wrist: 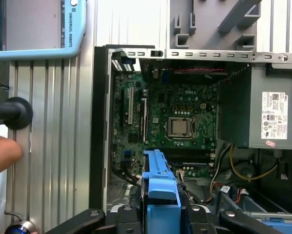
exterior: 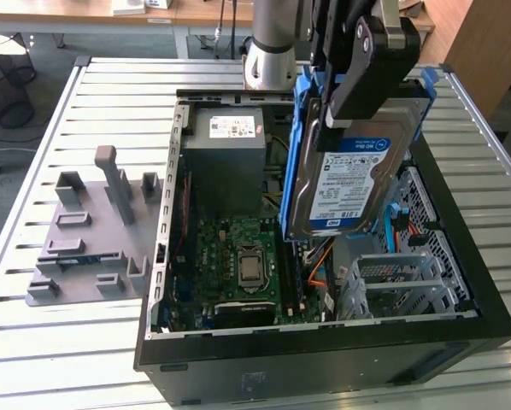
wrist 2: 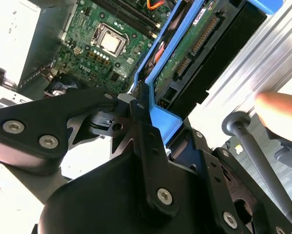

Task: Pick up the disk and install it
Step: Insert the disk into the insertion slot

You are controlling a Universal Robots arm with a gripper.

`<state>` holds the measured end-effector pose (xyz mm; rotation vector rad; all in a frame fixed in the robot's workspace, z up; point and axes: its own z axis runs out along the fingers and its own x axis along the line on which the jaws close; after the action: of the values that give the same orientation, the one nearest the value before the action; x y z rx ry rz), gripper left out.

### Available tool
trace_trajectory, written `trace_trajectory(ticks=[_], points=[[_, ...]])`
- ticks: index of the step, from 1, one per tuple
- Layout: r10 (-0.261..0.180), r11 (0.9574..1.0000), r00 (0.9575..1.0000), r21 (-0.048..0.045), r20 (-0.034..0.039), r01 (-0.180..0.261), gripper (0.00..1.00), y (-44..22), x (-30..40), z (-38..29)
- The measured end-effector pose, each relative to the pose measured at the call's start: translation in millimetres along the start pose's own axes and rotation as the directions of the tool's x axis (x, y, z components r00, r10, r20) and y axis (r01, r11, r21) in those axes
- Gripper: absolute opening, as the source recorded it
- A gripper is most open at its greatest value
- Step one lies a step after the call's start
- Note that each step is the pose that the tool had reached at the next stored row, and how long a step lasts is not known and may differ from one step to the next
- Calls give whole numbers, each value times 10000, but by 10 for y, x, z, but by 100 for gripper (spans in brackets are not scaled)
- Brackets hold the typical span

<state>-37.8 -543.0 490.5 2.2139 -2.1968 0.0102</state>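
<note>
1. Your gripper is closed tight on the disk, at its blue rail.
2. The disk hangs tilted just under the gripper.
3. Below the disk's low edge sits the open computer case, with its grey cage nearest.

Disk — partly hidden by gripper

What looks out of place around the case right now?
The disk hangs steeply tilted in the claw above the open case, not level with any bay. In the first wrist view a person's hand sits over the table beside the case, close to the arm's workspace.
</note>
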Motion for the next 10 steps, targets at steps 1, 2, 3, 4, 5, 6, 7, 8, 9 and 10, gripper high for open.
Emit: trace_trajectory(ticks=[1, 2, 3, 4, 5, 6, 7, 8, 9, 10], points=[[0, 10000, 10000, 0, 0, 0, 36, -18, 5, 1], [2, 10000, 10000, -1, -1, -2, 36, -37, 9, 2], [3, 10000, 10000, -1, 0, -3, 36, -54, 12, 3], [5, 10000, 10000, -1, 0, -5, 36, -74, 15, 4], [6, 10000, 10000, -1, 0, -6, 36, -96, 17, 4], [6, 10000, 10000, -1, -3, -6, 36, -119, 18, 4], [6, 10000, 10000, -1, -3, -6, 36, -129, 19, 4], [6, 10000, 10000, -1, -1, -6, 36, -129, 19, 5], [7, 10000, 10000, -1, -1, -7, 36, -129, 19, 5], [8, 10000, 10000, -1, -1, -8, 36, -130, 19, 5]])
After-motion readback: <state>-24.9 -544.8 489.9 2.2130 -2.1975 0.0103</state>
